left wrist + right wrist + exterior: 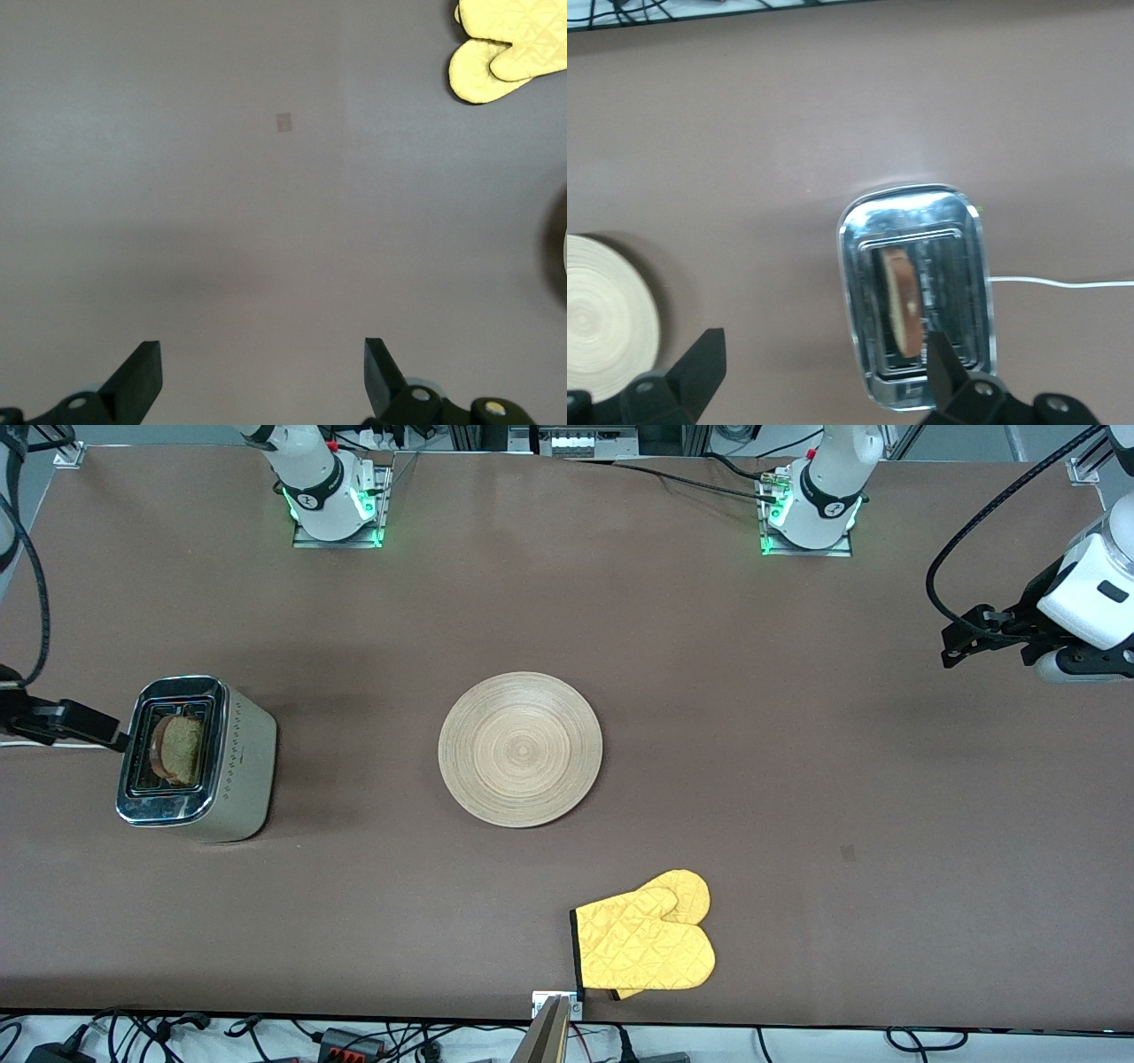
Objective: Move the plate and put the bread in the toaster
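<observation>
Your bread (pixel 180 749) stands in a slot of the toaster (pixel 197 759), at the right arm's end of the table. The plate (pixel 520 749) lies mid-table, a yellow mitt (pixel 644 944) nearer the camera. Right gripper (pixel 819 372) hangs over the toaster, left gripper (pixel 263 379) over bare table; both spread wide, holding nothing.
</observation>
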